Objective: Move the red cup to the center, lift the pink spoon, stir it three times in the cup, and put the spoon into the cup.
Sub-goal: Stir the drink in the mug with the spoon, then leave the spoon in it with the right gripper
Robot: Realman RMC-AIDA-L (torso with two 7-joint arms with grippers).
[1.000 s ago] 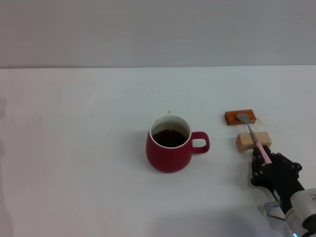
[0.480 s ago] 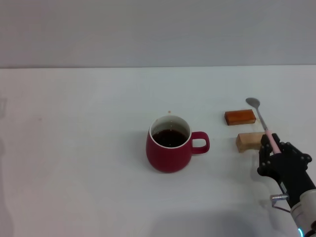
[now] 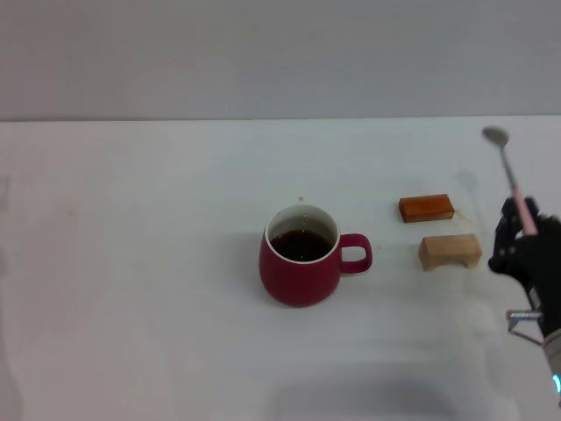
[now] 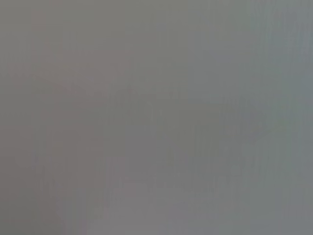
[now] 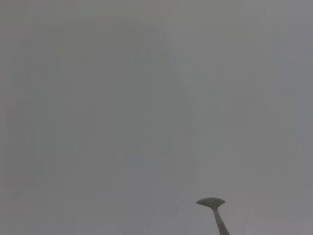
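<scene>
Raised off the blocks [image 3: 450, 250]: pink spoon [image 3: 508, 175], right gripper [image 3: 524, 235]

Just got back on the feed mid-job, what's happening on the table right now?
The right hand is shut on the pink spoon and holds it in the air at the right edge of the head view, silver bowl pointing up, clear of the orange block and tan block. The red cup stands near the middle of the white table with dark liquid in it, handle toward the blocks. No stirring yet. The left hand is out of view.
</scene>
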